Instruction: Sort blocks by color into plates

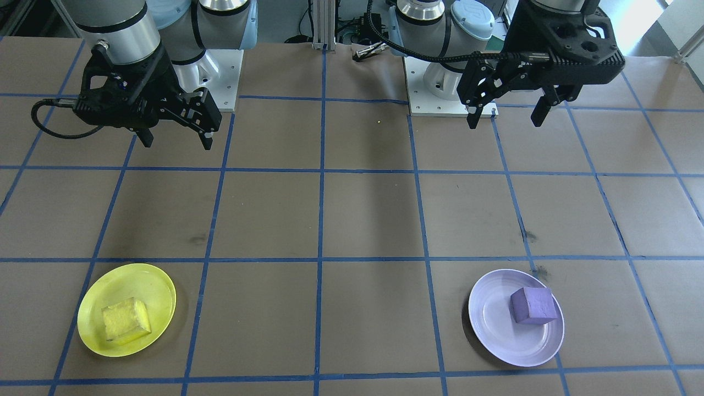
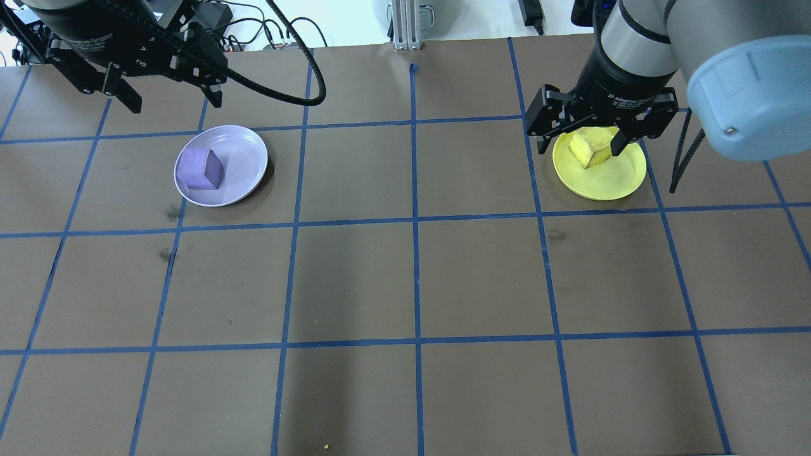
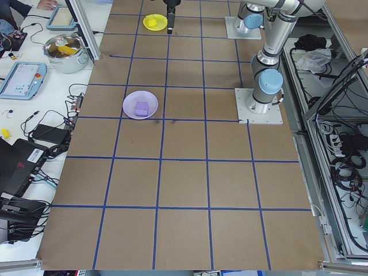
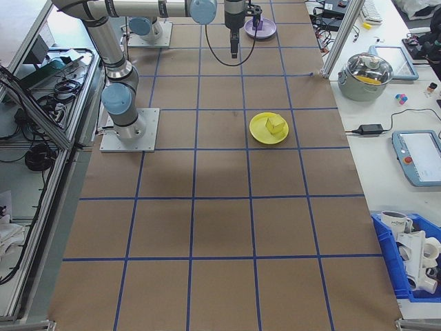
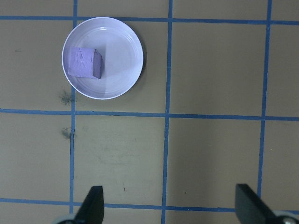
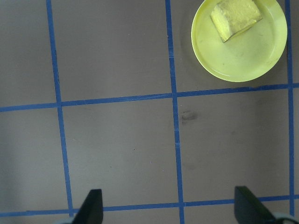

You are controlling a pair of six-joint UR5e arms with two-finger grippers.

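Up front in the front-facing view, the yellow block (image 1: 126, 321) sits in the yellow plate (image 1: 144, 276) and the purple block (image 1: 532, 306) in the lavender plate (image 1: 500, 337), toward its rim. Further back, the right gripper (image 1: 176, 136) and left gripper (image 1: 505, 117) both hang above the brown paper table (image 1: 352, 220), jaws spread wide and holding nothing. Only the overhead view shows lettering on the right gripper's body, roughly "2F Adaptive Gripper", and there it overlaps the yellow plate, while the wrist views show each plate well ahead of its fingertips.
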